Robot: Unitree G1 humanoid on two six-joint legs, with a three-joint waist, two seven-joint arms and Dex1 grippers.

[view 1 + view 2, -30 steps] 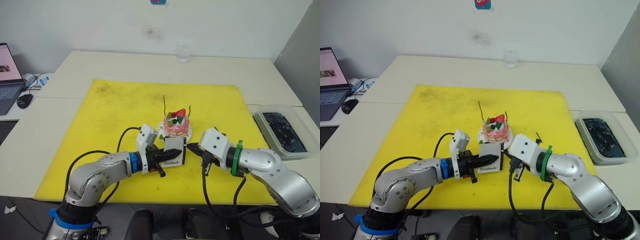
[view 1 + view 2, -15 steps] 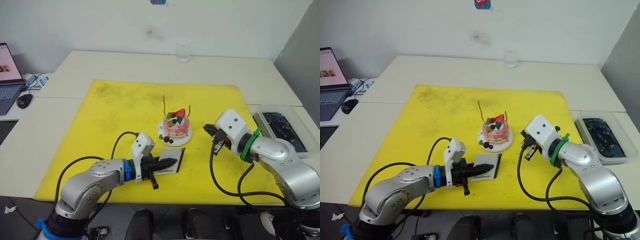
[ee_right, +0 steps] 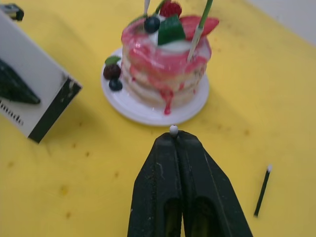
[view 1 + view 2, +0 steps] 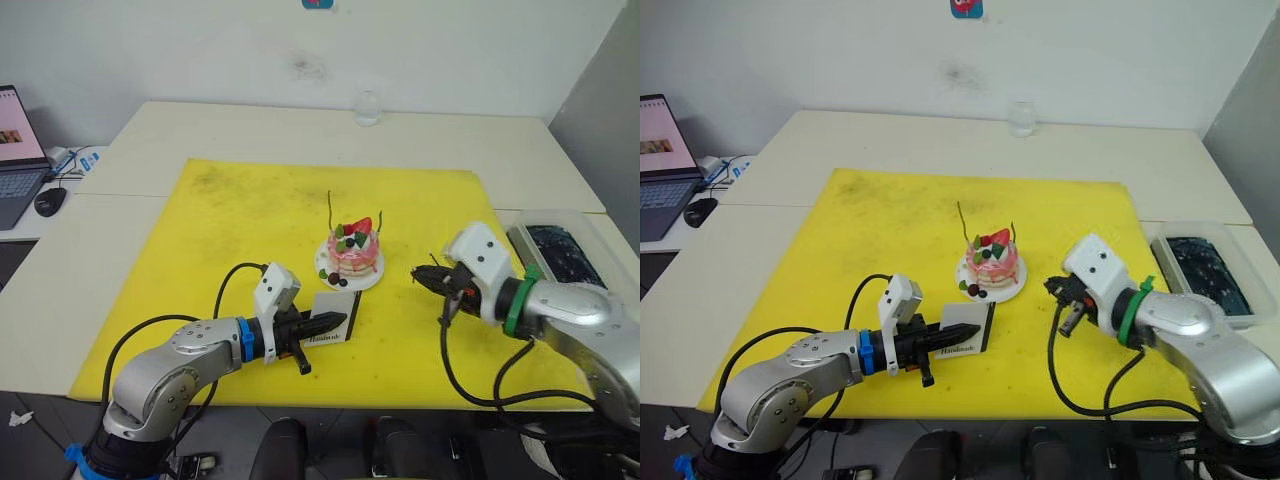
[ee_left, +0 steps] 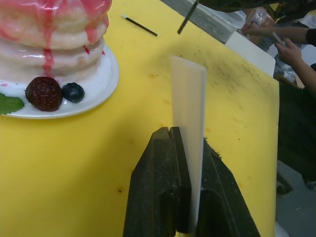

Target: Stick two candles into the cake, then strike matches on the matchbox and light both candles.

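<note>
Pulling the right gripper (image 4: pixel 420 277) clear of the matchbox (image 4: pixel 335 303) now, swinging it out to the right of the cake (image 4: pixel 352 252), well apart from the box it was pressed against a second ago. Keeping those fingers clenched on a match (image 3: pixel 173 130), only its pale head poking past the tips. Seeing no flame on it, so probably looking at a strike that has not caught, or one only just finished.

Drawing the left gripper (image 4: pixel 338 321) back as well, towards the near left. Still gripping the matchbox edge-on, holding it just near-left of the cake's plate, low over the yellow mat (image 4: pixel 250 210).

Leaving both candles (image 4: pixel 329 210) standing in the cake, one at the far left of the topping, the other (image 4: pixel 381 225) at the right, neither showing a flame. Leaving the second match (image 3: pixel 262 186) lying loose on the mat, right of the cake.

Judging the sticking part done and the lighting part not. Likely needing the box and match brought together again, unless that head is already catching.
</note>
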